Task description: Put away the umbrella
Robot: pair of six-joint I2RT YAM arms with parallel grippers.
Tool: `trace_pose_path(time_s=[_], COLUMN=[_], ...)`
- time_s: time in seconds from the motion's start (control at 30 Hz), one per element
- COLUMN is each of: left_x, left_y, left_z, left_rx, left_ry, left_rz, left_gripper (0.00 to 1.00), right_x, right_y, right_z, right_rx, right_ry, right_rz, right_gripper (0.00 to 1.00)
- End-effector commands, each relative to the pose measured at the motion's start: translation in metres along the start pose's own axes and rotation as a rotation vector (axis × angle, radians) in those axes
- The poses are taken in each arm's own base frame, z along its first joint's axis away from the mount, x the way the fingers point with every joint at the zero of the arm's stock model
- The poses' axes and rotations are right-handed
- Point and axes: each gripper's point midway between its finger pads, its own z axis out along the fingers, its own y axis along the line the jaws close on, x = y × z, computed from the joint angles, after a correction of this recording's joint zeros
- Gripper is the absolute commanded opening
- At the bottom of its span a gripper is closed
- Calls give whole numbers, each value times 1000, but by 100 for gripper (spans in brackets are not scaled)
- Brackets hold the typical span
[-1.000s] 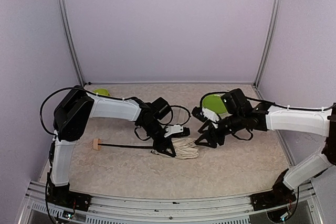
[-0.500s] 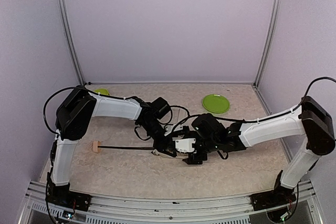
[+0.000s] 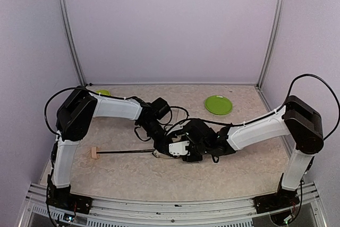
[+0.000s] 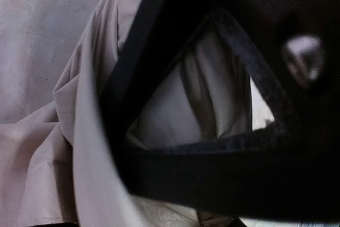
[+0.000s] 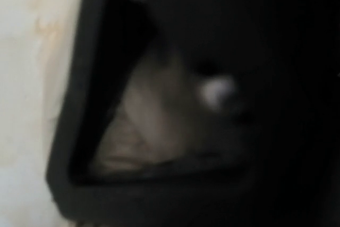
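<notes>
The umbrella (image 3: 127, 151) lies on the table, its wooden knob handle (image 3: 94, 153) at the left and its thin black shaft running right to the bundled cream canopy (image 3: 158, 155). My left gripper (image 3: 162, 148) is pressed down onto the canopy and shut on it. In the left wrist view, cream fabric (image 4: 79, 131) fills the frame behind a black finger (image 4: 212, 168). My right gripper (image 3: 178, 150) sits right against the canopy's right side and covers most of it. The right wrist view is dark and blurred. Beige fabric (image 5: 141, 123) shows through a finger (image 5: 79, 104) frame, so how the jaws stand is unclear.
A green plate (image 3: 218, 104) lies at the back right. A second green object (image 3: 103, 93) peeks out behind the left arm at the back left. Black cables loop above the two wrists. Purple walls enclose the table on three sides.
My right arm has swung left from near the green plate down onto the canopy, beside my left gripper. The umbrella's handle has slid slightly towards the front left.
</notes>
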Motion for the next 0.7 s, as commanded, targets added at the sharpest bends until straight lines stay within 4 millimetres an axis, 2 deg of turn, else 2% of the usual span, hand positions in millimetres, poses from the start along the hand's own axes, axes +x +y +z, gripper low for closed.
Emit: trace_pose_path(time_s=[0.0, 0.07, 0.13, 0.23, 0.3, 0.37, 0.43, 0.53, 0.67], left_x=[83, 75, 61, 33, 17, 3, 0, -12, -28], left_y=[-23, -15, 2, 28, 42, 54, 61, 62, 57], left_z=[38, 32, 19, -11, -35, -64, -83, -120, -185], left_rx=[98, 58, -11, -126, -200, -279, -343, -405, -480], left_ry=[260, 233, 179, 60, -35, -136, -187, -269, -475], left_rz=[-85, -90, -115, -141, -151, -151, -147, -135, -131], left_gripper=[20, 28, 44, 64, 72, 78, 82, 84, 88], right_x=[32, 33, 35, 36, 43, 48, 50, 51, 53], right_y=[33, 44, 57, 79, 93, 104, 113, 123, 130], right_z=[20, 16, 10, 2, -1, -4, -7, -14, -21], right_rx=[-123, -184, -254, -375, -442, -498, -547, -637, -736], right_ry=[125, 130, 142, 162, 202, 238, 260, 289, 329], right_rz=[51, 78, 113, 173, 207, 236, 262, 328, 420], right_gripper=[28, 19, 13, 8, 4, 1, 0, 0, 0])
